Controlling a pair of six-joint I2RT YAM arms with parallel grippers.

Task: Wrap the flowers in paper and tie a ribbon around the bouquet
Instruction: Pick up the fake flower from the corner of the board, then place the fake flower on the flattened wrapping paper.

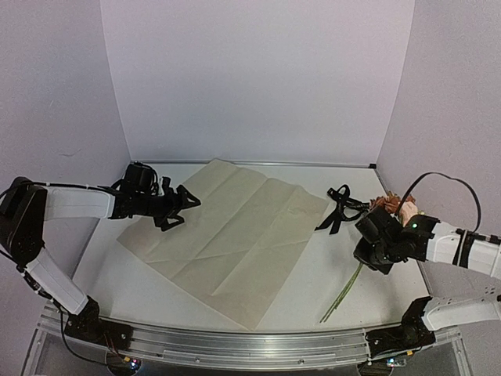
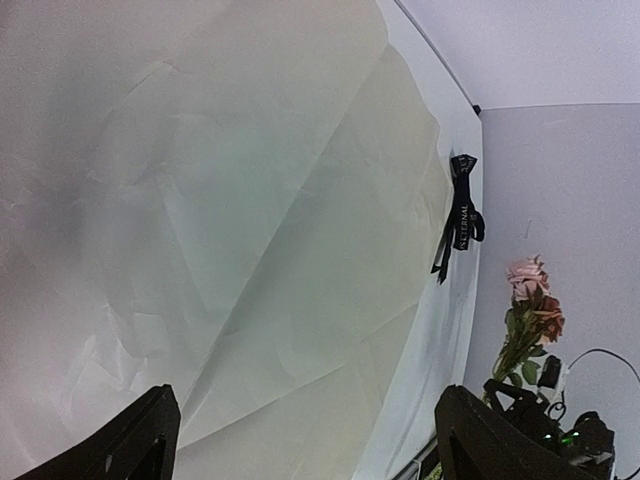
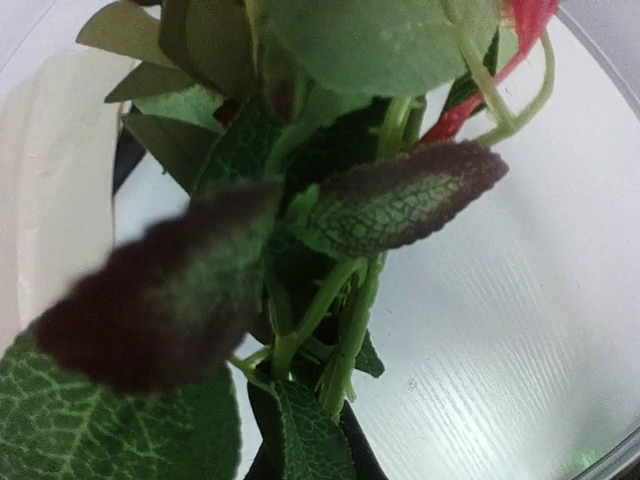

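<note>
At the table's point(image 1: 391, 301) right side, the right gripper point(image 1: 374, 252) is clamped on the flowers' point(image 1: 394, 205) stems, its fingertips buried under blurred leaves in the wrist view. The left gripper point(image 1: 178, 208) hangs wide open over the paper's point(image 1: 235, 235) corner. The ribbon point(image 1: 338, 208) lies beside the paper.

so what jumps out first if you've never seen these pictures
The big tan paper lies creased and skewed in the middle, the open left gripper over its left edge. At the right, the right gripper grips the flowers by their stems, the black ribbon bunched just beside.
</note>
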